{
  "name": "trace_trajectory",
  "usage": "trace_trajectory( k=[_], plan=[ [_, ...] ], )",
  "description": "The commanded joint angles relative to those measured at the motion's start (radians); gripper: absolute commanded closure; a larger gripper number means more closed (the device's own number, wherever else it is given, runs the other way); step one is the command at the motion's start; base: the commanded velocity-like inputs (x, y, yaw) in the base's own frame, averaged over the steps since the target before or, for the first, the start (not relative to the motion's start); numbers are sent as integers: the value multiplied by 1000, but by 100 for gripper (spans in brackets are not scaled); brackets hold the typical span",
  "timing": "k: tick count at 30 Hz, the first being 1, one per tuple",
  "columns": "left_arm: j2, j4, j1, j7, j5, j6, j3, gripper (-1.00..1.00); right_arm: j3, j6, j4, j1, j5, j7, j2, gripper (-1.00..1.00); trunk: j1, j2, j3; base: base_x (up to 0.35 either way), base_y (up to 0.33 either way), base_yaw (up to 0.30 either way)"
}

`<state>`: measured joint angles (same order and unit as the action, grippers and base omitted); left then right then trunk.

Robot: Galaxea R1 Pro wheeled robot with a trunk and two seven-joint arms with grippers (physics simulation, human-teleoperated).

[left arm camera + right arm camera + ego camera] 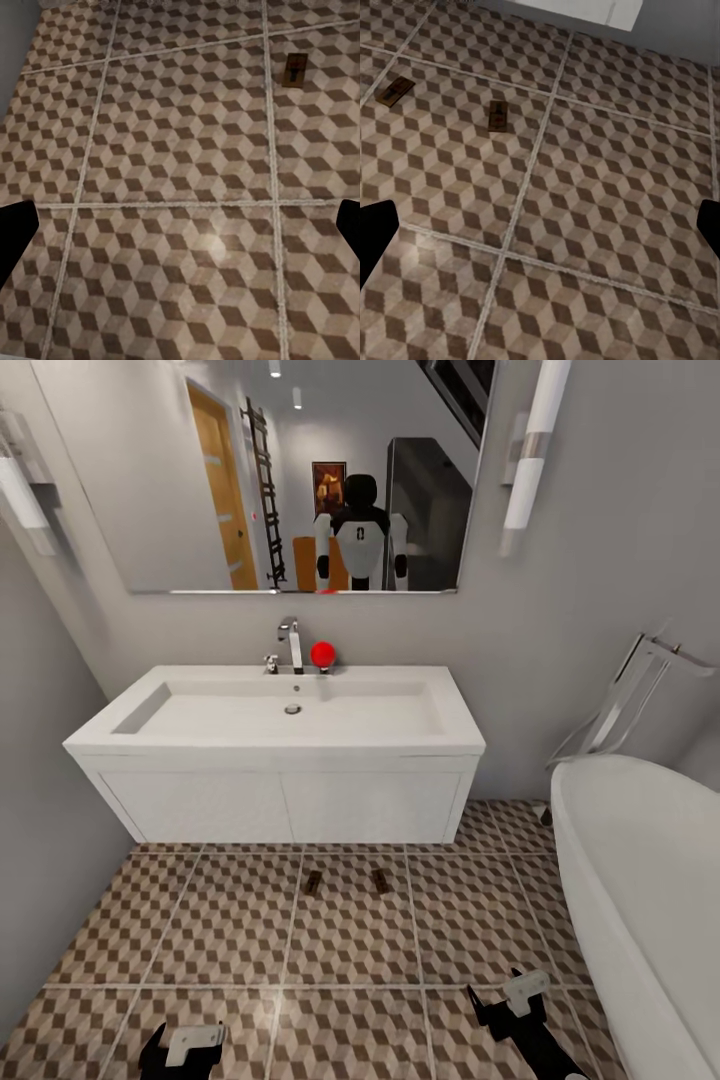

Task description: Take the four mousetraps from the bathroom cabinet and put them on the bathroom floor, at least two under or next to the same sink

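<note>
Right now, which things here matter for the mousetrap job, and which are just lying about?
Part of the job:
left mousetrap
right mousetrap
bathroom floor
sink

Just lying about:
bathtub
red ball by the tap
mirror
wall lamps

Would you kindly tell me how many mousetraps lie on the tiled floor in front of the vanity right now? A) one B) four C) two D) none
C: two mousetraps lie side by side, apart, on the floor just in front of the vanity; the right wrist view shows the same pair.
</note>
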<state>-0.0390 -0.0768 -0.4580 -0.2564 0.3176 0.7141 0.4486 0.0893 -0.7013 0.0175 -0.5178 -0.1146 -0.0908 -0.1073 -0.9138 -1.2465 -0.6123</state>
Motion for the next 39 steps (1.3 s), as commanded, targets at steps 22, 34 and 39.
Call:
trace_trajectory(
  k=[22,34,39],
  plan=[
    [1,-3,-1,-4,3,4,9,-100,7,-3,-1,-1,3,0,-2,-100,0,0,35,0,0,0],
    [1,-3,-1,-4,3,4,9,-100,7,-3,-1,-1,3,0,-2,-100,0,0,54,0,0,0],
    [1,-3,-1,-4,3,4,9,-100,7,-3,-1,-1,3,0,-2,-100,0,0,62,0,0,0]
  ],
)
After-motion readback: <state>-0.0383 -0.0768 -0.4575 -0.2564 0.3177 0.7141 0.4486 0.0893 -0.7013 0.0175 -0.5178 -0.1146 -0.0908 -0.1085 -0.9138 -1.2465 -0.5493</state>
